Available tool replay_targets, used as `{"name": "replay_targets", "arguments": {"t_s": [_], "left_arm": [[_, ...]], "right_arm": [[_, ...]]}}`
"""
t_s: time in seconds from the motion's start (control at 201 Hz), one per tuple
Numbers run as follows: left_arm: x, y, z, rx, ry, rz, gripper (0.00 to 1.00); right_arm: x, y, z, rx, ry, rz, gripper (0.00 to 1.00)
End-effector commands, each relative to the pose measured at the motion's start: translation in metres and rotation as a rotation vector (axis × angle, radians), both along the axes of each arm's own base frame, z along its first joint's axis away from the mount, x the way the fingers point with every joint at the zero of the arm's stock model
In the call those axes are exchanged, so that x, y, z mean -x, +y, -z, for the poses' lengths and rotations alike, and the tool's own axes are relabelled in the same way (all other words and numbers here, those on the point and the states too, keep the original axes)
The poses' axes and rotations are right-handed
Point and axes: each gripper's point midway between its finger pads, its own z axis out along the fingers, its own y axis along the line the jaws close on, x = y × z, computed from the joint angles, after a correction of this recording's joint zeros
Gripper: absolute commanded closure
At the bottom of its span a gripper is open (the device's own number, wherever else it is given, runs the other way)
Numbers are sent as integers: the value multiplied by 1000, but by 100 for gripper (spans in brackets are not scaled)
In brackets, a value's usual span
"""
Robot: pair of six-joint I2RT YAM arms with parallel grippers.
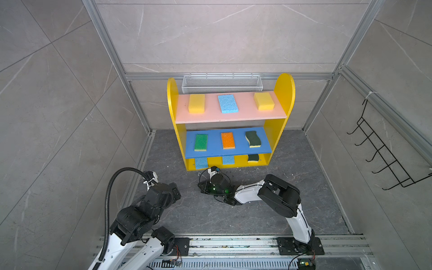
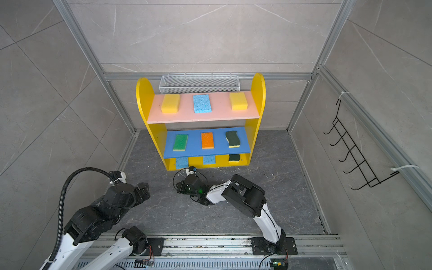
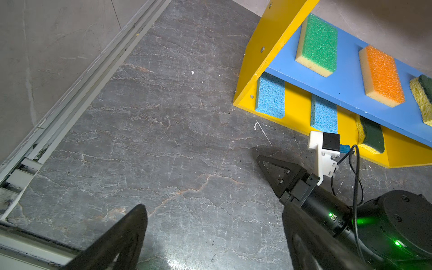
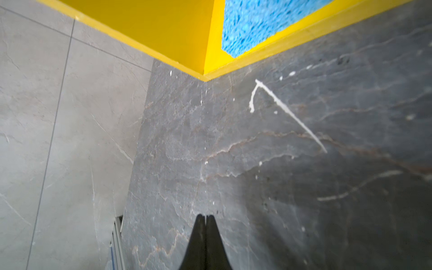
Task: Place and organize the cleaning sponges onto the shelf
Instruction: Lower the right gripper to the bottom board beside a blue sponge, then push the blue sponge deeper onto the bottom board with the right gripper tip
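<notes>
The shelf [image 1: 284, 93] is standing at 12 o'clock on the floor [image 1: 233, 217]. All the cleaning sponges are lying on its boards, so the task is looking finished, and any hazard is now coming from the arms.

The right gripper [image 4: 205, 219], jaws pressed together on nothing, is hovering low at 6 o'clock of the bottom board [image 1: 240, 161], just in front of it. If that arm is swinging sideways or lifting carelessly while leaving, its wrist could be catching the yellow front edge, shunting the shelf and shaking the neat rows loose.

The left gripper [image 3: 214, 210], jaws spread wide and empty, is hanging at 8 o'clock from the shelf and well apart from it, so it is posing less danger.

The leftmost light blue sponge [image 1: 201, 163] on the bottom board is reaching closest to the front edge, so it is looking likeliest to be dragged out.

Counting: one shelf with three boards is carrying nine sponges, three per board.
- Three light blue sponges are showing, one [image 1: 228, 103] at the middle of the pink board [image 1: 210, 118] and two on the bottom.
- Two yellow sponges [image 1: 196, 103] are sitting on the pink board, at 9 and 3 o'clock of that blue one.
- Two wavy dark green sponges [image 1: 253, 138] are lying one above the other.
- One bright green sponge [image 1: 201, 142] and one orange sponge [image 1: 228, 140] are lying on the middle board.
</notes>
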Motion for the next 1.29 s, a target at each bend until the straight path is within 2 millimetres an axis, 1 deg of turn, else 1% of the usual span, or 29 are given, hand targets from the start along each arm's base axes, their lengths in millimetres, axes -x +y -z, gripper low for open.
{"name": "replay_targets", "arguments": {"t_s": [0.0, 0.12, 0.274, 0.398, 0.483, 0.593, 0.837, 1.051, 1.195, 1.29], "left_arm": [[-3, 5, -7, -18, -22, -23, 7], [-3, 6, -7, -26, -21, -27, 7], [-4, 6, -6, -30, -19, -32, 7], [-5, 6, -5, -31, -18, -37, 7], [-5, 5, -6, -25, -13, -41, 7], [-3, 7, -4, -17, -6, -55, 7], [1, 13, 0, 11, -18, -96, 7], [5, 17, 2, 28, -29, -116, 7], [9, 23, 0, 28, -45, -135, 7], [11, 26, -3, 29, -57, -145, 6]], "right_arm": [[-19, -2, 0, -39, 1, 62, 100], [-28, -6, 6, -46, 11, 91, 100], [-36, -6, 11, -71, 24, 109, 100], [-41, -3, 8, -90, 2, 116, 100], [-45, -3, 11, -107, 9, 137, 100], [-48, -4, 16, -128, 15, 160, 100], [-58, -14, 25, -139, 27, 249, 100], [-66, -14, 32, -184, 68, 315, 100], [-70, -21, 40, -170, 90, 385, 100], [-72, -20, 39, -173, 87, 397, 100]]}}
